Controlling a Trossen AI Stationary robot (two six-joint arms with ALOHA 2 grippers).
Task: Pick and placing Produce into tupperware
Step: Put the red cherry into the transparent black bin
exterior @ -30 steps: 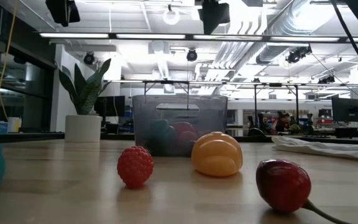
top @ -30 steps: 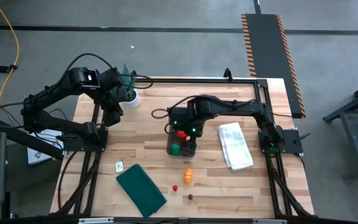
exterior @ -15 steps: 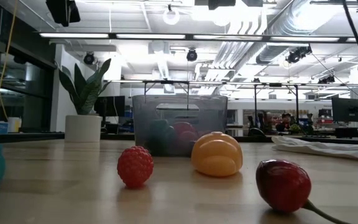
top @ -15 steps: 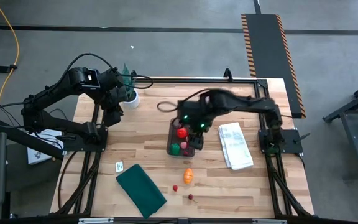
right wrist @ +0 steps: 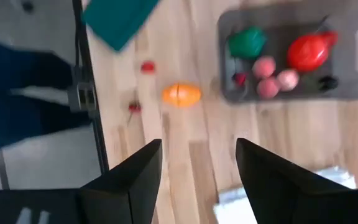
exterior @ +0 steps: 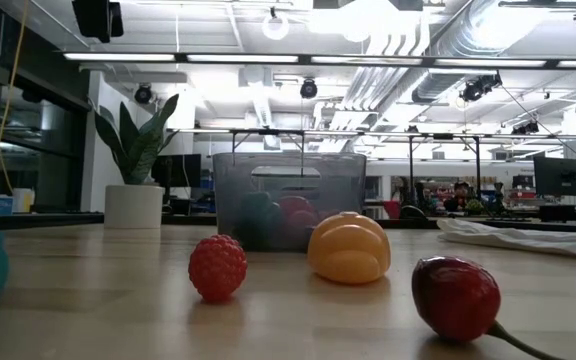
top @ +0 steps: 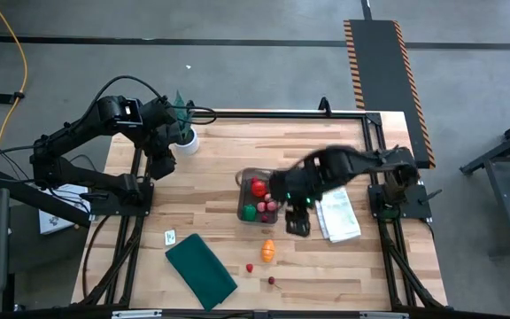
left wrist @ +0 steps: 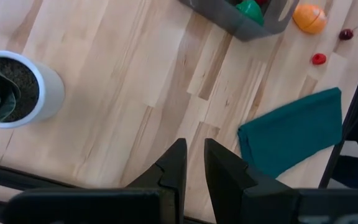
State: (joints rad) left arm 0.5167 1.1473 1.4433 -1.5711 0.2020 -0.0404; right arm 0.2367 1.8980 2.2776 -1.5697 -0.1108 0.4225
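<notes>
The right gripper (top: 297,221), fingers wide and empty, is now moving lower right of the tupperware (top: 243,202), having left it. The left gripper (top: 161,166), fingers narrow, is staying upper left.

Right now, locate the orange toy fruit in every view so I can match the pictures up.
High view: the orange toy fruit lies on the table below the tupperware.
Low view: centre foreground, in front of the tupperware.
Left wrist view: top right corner, beside the tupperware.
Right wrist view: centre, beside the tupperware.
Shared landmark: the tupperware, nearest it in every view.
</notes>
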